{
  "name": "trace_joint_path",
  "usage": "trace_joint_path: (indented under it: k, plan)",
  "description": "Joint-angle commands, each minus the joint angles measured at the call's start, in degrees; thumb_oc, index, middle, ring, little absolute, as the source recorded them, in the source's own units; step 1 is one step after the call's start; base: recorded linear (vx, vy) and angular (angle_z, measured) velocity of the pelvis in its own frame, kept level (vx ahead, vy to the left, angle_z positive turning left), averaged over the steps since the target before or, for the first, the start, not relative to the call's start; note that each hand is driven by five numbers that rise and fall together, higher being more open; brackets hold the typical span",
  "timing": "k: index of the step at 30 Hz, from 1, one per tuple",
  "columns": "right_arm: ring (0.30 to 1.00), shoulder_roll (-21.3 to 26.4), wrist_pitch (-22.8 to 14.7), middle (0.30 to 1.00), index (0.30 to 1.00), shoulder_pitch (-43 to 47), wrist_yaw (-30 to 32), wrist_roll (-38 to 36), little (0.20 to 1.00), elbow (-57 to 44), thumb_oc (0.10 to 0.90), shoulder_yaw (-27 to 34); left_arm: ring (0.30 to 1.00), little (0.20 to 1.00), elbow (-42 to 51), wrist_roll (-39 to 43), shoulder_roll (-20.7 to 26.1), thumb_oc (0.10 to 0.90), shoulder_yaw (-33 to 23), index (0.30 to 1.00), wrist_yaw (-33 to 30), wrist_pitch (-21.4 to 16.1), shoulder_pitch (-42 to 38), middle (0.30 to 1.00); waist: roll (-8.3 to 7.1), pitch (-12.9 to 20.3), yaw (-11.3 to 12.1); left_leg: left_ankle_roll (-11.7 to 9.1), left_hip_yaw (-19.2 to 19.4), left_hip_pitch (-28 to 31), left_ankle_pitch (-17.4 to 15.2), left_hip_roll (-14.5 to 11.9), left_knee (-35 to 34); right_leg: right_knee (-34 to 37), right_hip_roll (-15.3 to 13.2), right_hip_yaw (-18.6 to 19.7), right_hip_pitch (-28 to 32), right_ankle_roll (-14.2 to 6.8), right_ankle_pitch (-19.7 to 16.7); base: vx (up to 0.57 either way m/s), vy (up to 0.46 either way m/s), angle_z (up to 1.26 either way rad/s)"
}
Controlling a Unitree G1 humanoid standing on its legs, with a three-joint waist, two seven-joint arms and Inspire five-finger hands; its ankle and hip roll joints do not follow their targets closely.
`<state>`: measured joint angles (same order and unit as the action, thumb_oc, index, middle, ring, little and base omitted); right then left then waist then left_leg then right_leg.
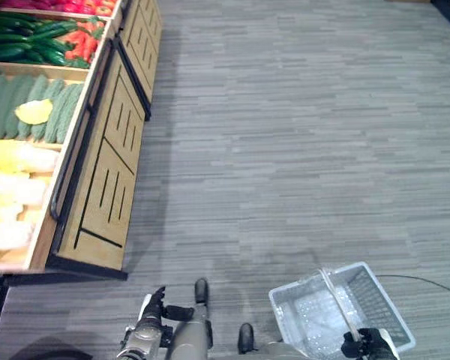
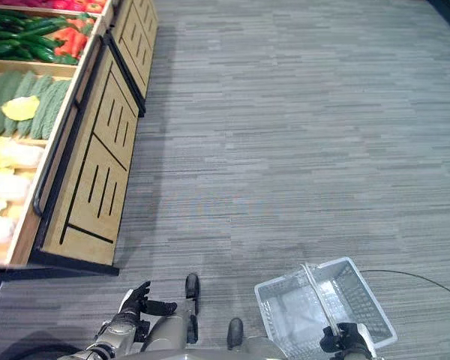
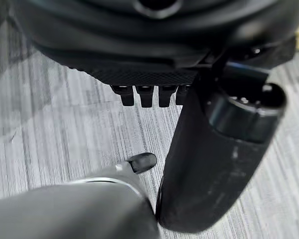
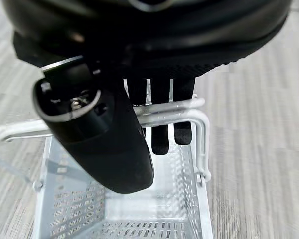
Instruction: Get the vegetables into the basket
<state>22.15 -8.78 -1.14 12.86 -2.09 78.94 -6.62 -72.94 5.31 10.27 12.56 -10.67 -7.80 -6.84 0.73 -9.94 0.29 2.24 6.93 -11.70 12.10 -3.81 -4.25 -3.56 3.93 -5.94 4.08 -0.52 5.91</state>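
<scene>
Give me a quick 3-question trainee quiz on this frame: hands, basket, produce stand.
1. True or false: the basket already holds vegetables.
2. Which hand carries the basket by its handle? A) left hand B) right hand C) neither
3. Fill in: the yellow vegetable lies on top of the pale green gourds, on the wooden display stand to the robot's ____.

Key
1. False: its floor shows bare in the right wrist view.
2. B: its fingers curl around the handle; the left hand hangs open with nothing in it.
3. left
</scene>
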Motion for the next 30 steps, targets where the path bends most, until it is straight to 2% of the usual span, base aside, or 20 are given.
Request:
trace_joint_path:
  k: [1, 3, 4, 6, 7, 9, 10, 11, 13, 14, 16, 17, 18, 19, 20, 21, 22, 24, 28, 30]
  plan:
    - [0.300, 2.62, -1.04, 0.300, 0.300, -1.69, 1.81, -0.79, 0.300, -4.28, 0.400, 2.04, 1.000, 1.000, 1.57, -1.84, 3.94, 0.900, 0.65, 1.000, -0.76, -0.64, 1.53, 1.000, -5.38, -0.12, 2.28, -3.85, -0.46, -6.69, -6.01, 1.30, 9.57, -4.33, -15.27, 4.59, -3.81, -9.32, -9.86, 0.13, 0.131, -0.03]
    - [0.300, 2.27, -1.00, 0.300, 0.300, -1.18, 1.66, -1.07, 0.300, -4.30, 0.400, 1.85, 1.000, 1.000, 1.53, -1.67, 4.24, 0.900, 0.68, 1.000, -0.74, -0.70, 1.02, 1.000, -6.14, -0.06, 2.52, -3.11, -0.63, -7.14, -7.64, 2.21, 10.92, -5.27, -16.05, 4.82, -4.17, -9.83, -12.82, 0.12, 0.101, -0.01]
    - [0.300, 2.25, -1.00, 0.300, 0.300, -1.17, 1.66, -1.08, 0.300, -4.29, 0.400, 1.85, 1.000, 1.000, 1.52, -1.67, 4.25, 0.900, 0.68, 1.000, -0.74, -0.71, 1.01, 1.000, -6.16, -0.04, 2.53, -3.09, -0.61, -7.21, -7.71, 2.21, 11.01, -5.27, -16.06, 4.85, -4.20, -9.85, -12.82, 0.08, 0.077, 0.11]
    - [0.300, 2.09, -1.00, 0.300, 0.300, -0.50, 1.59, -1.09, 0.300, -4.73, 0.400, 1.31, 1.000, 1.000, 2.22, -1.52, 4.58, 0.900, 0.94, 1.000, -0.83, -0.73, 0.82, 1.000, -6.60, -0.36, 2.89, -2.18, -0.64, -7.08, -8.88, 2.75, 11.33, -8.31, -16.79, 4.56, -5.69, -10.26, -16.24, 0.10, 0.144, 0.27]
    - [0.300, 1.92, -1.00, 0.300, 0.300, 0.58, 1.81, -0.84, 0.300, -5.48, 0.400, 0.63, 1.000, 1.000, 2.55, -1.22, 4.97, 0.900, 0.94, 1.000, -0.92, -0.63, 0.80, 1.000, -6.22, -1.03, 3.15, -1.09, -0.47, -5.89, -9.47, 2.83, 10.68, -14.74, -16.85, 4.17, -8.24, -10.30, -19.64, 0.13, 0.207, 0.22]
    - [0.300, 1.71, -1.09, 0.300, 0.300, 1.34, 1.92, -0.76, 0.300, -5.41, 0.400, 0.06, 1.000, 1.000, 2.46, -0.84, 4.93, 0.900, 0.94, 1.000, -0.86, -0.55, 0.65, 1.000, -5.29, -1.76, 2.97, -0.35, -0.66, -3.64, -10.17, 2.92, 9.55, -19.34, -16.31, 2.92, -10.58, -9.76, -20.47, 0.12, 0.161, -0.03]
    - [0.300, 1.72, -1.09, 0.300, 0.300, 1.37, 1.92, -0.76, 0.300, -5.39, 0.400, 0.05, 1.000, 1.000, 2.46, -0.84, 4.92, 0.900, 0.92, 1.000, -0.86, -0.55, 0.63, 1.000, -5.31, -1.86, 2.95, -0.34, -0.67, -3.53, -10.17, 2.96, 9.51, -19.45, -16.36, 2.92, -10.52, -9.77, -20.38, 0.19, 0.119, 0.10]
    - [0.300, 1.42, -1.28, 0.300, 0.300, 1.86, 2.05, -0.88, 0.300, -5.42, 0.400, -0.32, 1.000, 1.000, 1.95, -0.64, 5.08, 0.900, 0.72, 1.000, -0.73, -0.38, 0.43, 1.000, -4.45, -2.66, 2.01, -0.11, -1.49, -0.74, -10.50, 2.87, 7.91, -21.59, -14.21, 2.88, -14.72, -8.78, -17.76, 0.21, 0.098, 0.24]
    - [0.300, 1.11, -1.57, 0.300, 0.300, 2.06, 2.11, -1.31, 0.300, -5.39, 0.400, -0.49, 1.000, 1.000, 0.89, -0.64, 5.14, 0.900, 0.50, 1.000, -0.54, -0.47, 0.18, 1.000, -3.74, -3.33, 1.00, -0.37, -1.93, 1.60, -10.57, 2.54, 6.76, -19.69, -11.83, 1.94, -18.61, -7.56, -13.15, 0.24, 0.062, 0.14]
    - [0.300, 1.12, -1.59, 0.300, 0.300, 2.07, 2.11, -1.32, 0.300, -5.38, 0.400, -0.51, 1.000, 1.000, 0.85, -0.64, 5.12, 0.900, 0.48, 1.000, -0.54, -0.50, 0.17, 1.000, -3.78, -3.56, 0.87, -0.42, -2.05, 1.90, -10.67, 2.61, 6.72, -19.95, -11.93, 1.82, -18.38, -7.53, -12.83, 0.18, -0.009, 0.08]
    - [0.300, 1.01, -1.80, 0.300, 0.300, 2.13, 2.29, -1.81, 0.300, -5.24, 0.400, -0.55, 1.000, 1.000, 0.41, -0.75, 4.96, 0.900, 0.54, 1.000, -0.55, -0.48, -0.01, 1.000, -3.73, -4.35, -0.01, -0.90, -2.69, 4.08, -11.85, 2.82, 6.35, -15.15, -11.28, 0.81, -20.88, -7.29, -11.15, 0.27, -0.067, 0.22]
    - [0.300, 0.82, -1.83, 0.300, 0.300, 2.57, 2.58, -2.01, 0.300, -5.49, 0.400, -1.00, 1.000, 1.000, -0.34, -1.06, 4.74, 0.900, 0.54, 1.000, -0.75, -0.37, -0.51, 1.000, -4.22, -5.21, -1.26, -1.57, -3.70, 6.14, -13.67, 3.57, 6.94, -7.66, -11.14, 0.74, -22.71, -8.02, -12.51, 0.29, -0.098, 0.32]
    - [0.300, 0.82, -1.83, 0.300, 0.300, 2.57, 2.58, -2.02, 0.300, -5.49, 0.400, -1.00, 1.000, 1.000, -0.34, -1.06, 4.74, 0.900, 0.54, 1.000, -0.75, -0.37, -0.52, 1.000, -4.21, -5.26, -1.27, -1.57, -3.71, 6.19, -13.68, 3.56, 6.95, -7.63, -11.13, 0.72, -22.65, -8.02, -12.52, 0.48, -0.171, 0.42]
    - [0.300, 1.01, -1.78, 0.300, 0.300, 2.54, 2.50, -1.94, 0.300, -5.52, 0.400, -0.95, 1.000, 1.000, -0.94, -1.65, 4.58, 0.900, 0.58, 1.000, -0.41, -0.48, -0.84, 1.000, -4.66, -5.14, -2.97, -2.03, -5.40, 8.72, -15.68, 4.59, 7.48, -1.16, -10.98, 3.84, -25.50, -9.16, -15.64, 0.41, -0.132, 0.49]
    - [0.300, 1.18, -1.77, 0.300, 0.300, 2.29, 2.52, -1.95, 0.300, -5.45, 0.400, -0.72, 1.000, 1.000, -1.14, -1.84, 4.44, 0.900, 0.57, 1.000, -0.36, -0.53, -0.97, 1.000, -4.48, -5.29, -3.57, -2.27, -6.41, 10.09, -16.61, 4.63, 7.76, 0.90, -10.72, 5.01, -26.07, -9.51, -16.67, 0.42, -0.132, 0.59]
    - [0.300, 1.23, -1.77, 0.300, 0.300, 2.27, 2.51, -1.95, 0.300, -5.45, 0.400, -0.71, 1.000, 1.000, -1.15, -1.84, 4.38, 0.900, 0.58, 1.000, -0.36, -0.54, -0.96, 1.000, -4.23, -5.43, -3.56, -2.31, -6.46, 10.29, -16.86, 4.39, 7.86, 1.01, -10.51, 4.86, -25.75, -9.48, -16.63, 0.39, -0.113, 0.88]
    - [0.300, 1.14, -1.57, 0.300, 0.300, 1.68, 2.17, -1.74, 0.300, -5.50, 0.400, -0.27, 1.000, 1.000, -2.19, -1.98, 4.16, 0.900, -0.10, 1.000, -0.14, -0.49, -0.85, 1.000, -4.25, -5.01, -4.36, -2.75, -8.35, 12.91, -18.23, 4.59, 8.49, 2.23, -10.26, 5.75, -26.30, -9.89, -17.71, 0.47, -0.180, 0.88]
    - [0.300, 1.26, -1.37, 0.300, 0.300, 1.04, 2.01, -1.25, 0.300, -4.80, 0.400, -0.03, 1.000, 1.000, -2.75, -2.21, 3.75, 0.900, -0.77, 1.000, -0.21, -0.16, 0.20, 1.000, -4.44, -3.41, -4.30, -3.51, -10.13, 15.87, -19.15, 4.34, 9.26, 0.38, -10.36, 4.61, -24.88, -8.86, -18.34, 0.45, -0.215, 0.84]
    - [0.300, 1.84, -1.41, 0.300, 0.300, 0.76, 1.45, -0.74, 0.300, -4.68, 0.400, -0.54, 1.000, 1.000, -2.88, -1.64, 3.14, 0.900, -1.27, 1.000, -0.24, -0.02, 1.23, 1.000, -3.77, -1.93, -4.25, -5.15, -11.17, 17.43, -18.02, 2.23, 10.64, -1.42, -8.83, 3.13, -23.60, -7.59, -17.28, 0.26, -0.200, 0.42]
    - [0.300, 3.02, -1.76, 0.300, 0.300, 0.33, 1.24, -0.72, 0.300, -4.91, 0.400, -0.68, 1.000, 1.000, -1.94, -0.50, 2.51, 0.900, -1.07, 1.000, -0.52, -0.24, 1.70, 1.000, -2.64, -1.40, -3.99, -6.95, -13.24, 16.89, -14.02, 0.38, 13.06, -4.59, -7.01, 1.37, -22.89, -5.63, -13.55, 0.37, -0.353, 0.14]
